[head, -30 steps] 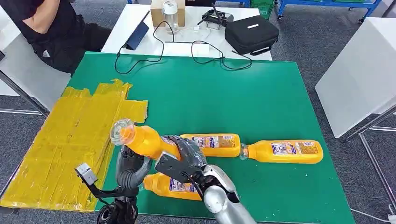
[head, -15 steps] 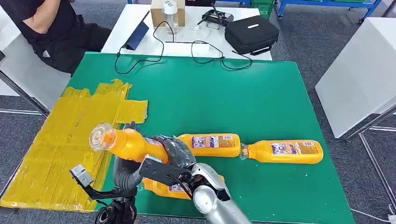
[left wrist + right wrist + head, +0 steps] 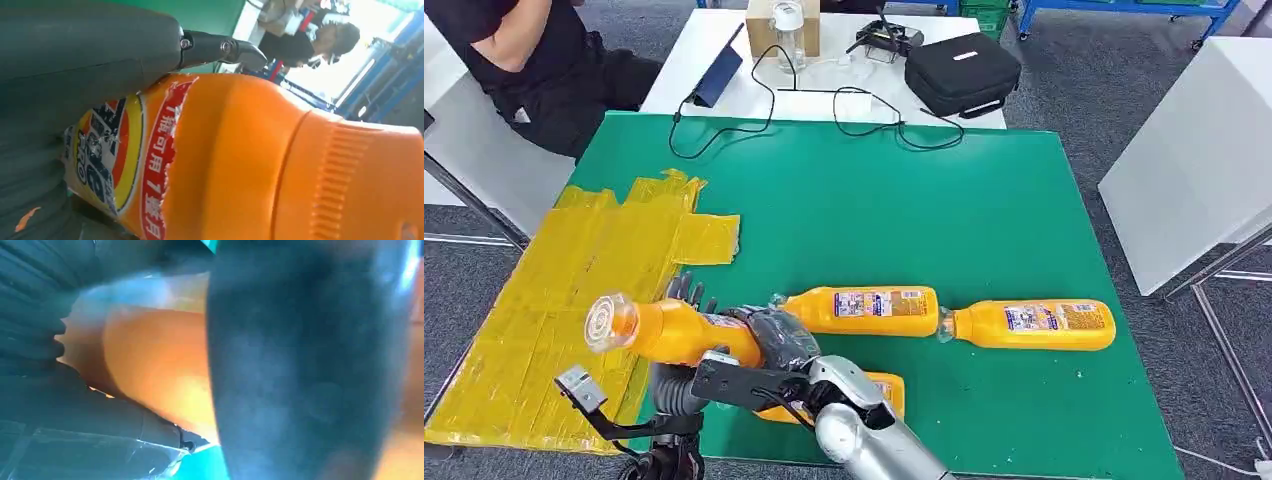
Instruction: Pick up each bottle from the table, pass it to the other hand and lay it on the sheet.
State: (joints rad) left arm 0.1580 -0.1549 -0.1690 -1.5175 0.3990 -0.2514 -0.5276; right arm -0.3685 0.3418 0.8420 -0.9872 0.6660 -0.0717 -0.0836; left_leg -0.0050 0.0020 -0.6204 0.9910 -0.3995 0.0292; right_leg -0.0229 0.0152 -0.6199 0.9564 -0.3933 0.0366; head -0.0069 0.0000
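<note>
Bottle in mid-air over the near bench edge, between two hands.
From the left: the yellow sheet (image 3: 574,300) is lying on the green bench (image 3: 904,220); beside it the left hand (image 3: 686,330) is reaching up behind the held bottle (image 3: 669,330), its fingers (image 3: 682,288) showing above the bottle, though whether they are clamping it cannot be told. The bottle is pointing its cap toward the sheet, lifted off the bench. The right hand (image 3: 774,345) is gripping the bottle's body, fingers wrapping around it. Further right, three bottles are lying on the bench: one (image 3: 874,390) partly hidden under the right arm, one (image 3: 869,310) near the middle, one (image 3: 1034,325) just beside it, neck toward it.
</note>
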